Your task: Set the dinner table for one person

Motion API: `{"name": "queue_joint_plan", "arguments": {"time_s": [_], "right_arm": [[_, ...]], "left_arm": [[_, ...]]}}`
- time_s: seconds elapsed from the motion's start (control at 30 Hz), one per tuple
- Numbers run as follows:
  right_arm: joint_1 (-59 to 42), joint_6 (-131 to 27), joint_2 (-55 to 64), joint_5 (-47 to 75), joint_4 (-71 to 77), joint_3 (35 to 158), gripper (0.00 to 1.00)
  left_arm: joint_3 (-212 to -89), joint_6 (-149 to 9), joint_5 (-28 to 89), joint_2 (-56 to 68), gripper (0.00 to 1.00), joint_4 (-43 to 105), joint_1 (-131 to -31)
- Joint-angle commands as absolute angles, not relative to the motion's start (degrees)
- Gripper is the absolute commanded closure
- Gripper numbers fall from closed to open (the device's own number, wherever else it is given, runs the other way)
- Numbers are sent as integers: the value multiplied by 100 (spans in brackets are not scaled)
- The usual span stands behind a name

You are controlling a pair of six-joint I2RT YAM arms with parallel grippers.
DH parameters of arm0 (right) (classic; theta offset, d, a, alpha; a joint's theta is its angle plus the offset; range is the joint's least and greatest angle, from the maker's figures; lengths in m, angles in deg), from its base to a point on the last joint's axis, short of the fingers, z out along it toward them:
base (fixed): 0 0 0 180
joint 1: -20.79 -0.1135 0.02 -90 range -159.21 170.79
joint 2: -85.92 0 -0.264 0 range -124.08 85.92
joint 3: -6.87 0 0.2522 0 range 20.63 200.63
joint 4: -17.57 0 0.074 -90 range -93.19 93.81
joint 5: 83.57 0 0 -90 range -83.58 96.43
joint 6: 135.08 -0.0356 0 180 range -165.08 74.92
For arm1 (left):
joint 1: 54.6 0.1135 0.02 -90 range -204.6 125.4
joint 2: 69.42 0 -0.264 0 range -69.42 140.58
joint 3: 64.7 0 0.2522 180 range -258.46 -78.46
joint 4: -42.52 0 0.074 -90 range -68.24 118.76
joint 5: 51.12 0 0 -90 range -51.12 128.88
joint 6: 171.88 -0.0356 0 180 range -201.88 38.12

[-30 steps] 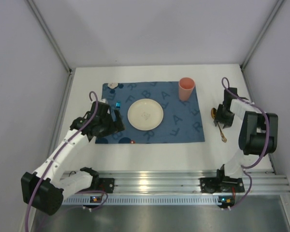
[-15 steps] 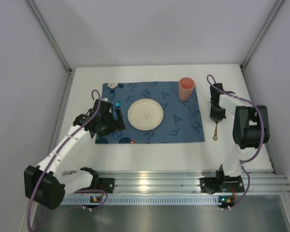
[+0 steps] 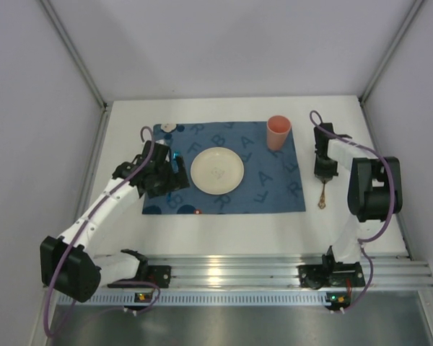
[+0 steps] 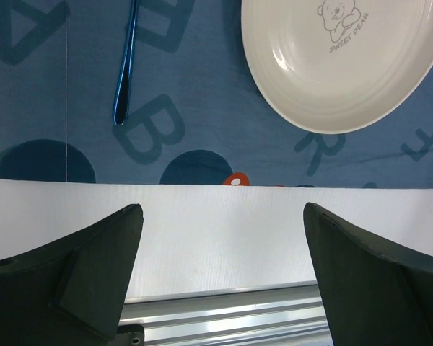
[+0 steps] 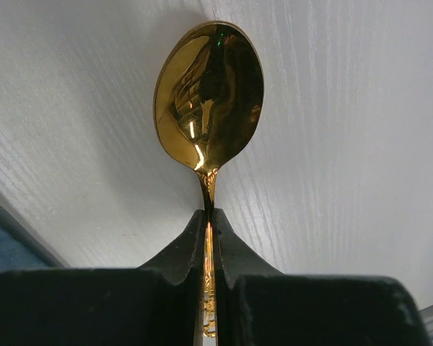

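White desk (image 3: 224, 234): right jaws pinched shut on spoon (image 5: 209, 94) handle right of mat (image 3: 274, 187), likely for carrying over; left jaws wide, empty.

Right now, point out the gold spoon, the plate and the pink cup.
gold spoon (image 5: 209, 94): right wrist view, middle of its bowl.
plate (image 4: 339, 79): left wrist view, its inner well.
pink cup (image 3: 278, 138): top view, its outer wall.

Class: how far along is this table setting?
Done: plate, cup and blue utensil sit on the placemat. In hand: the right gripper, jaws shut, grips the gold spoon over bare table right of the placemat. Left: probably laying that spoon beside the plate.
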State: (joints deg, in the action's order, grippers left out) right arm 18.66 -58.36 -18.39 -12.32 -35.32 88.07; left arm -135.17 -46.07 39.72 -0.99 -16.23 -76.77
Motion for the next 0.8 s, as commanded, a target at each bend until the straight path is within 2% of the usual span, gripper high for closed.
{"name": "queue_joint_plan", "arguments": {"time_s": [0.0,0.37,0.57,0.77], "right_arm": [[1842,-5879,-1367,-1247,-3854,9426,100],[1500,-6318,-119,-378,-4576,10290,100],[87,-6643,444,-447,-4426,10359,100],[-740,-7074,383,-202,-4130,10081,100]], "left_arm": [[-13822,-4751,3923,-8,2,-1501,-7692],[-14156,-4857,3914,292,2,-1492,-7692],[-14244,-4857,3914,300,2,-1562,-7727],[-14270,-4857,4046,186,2,-1711,-7736]]}}
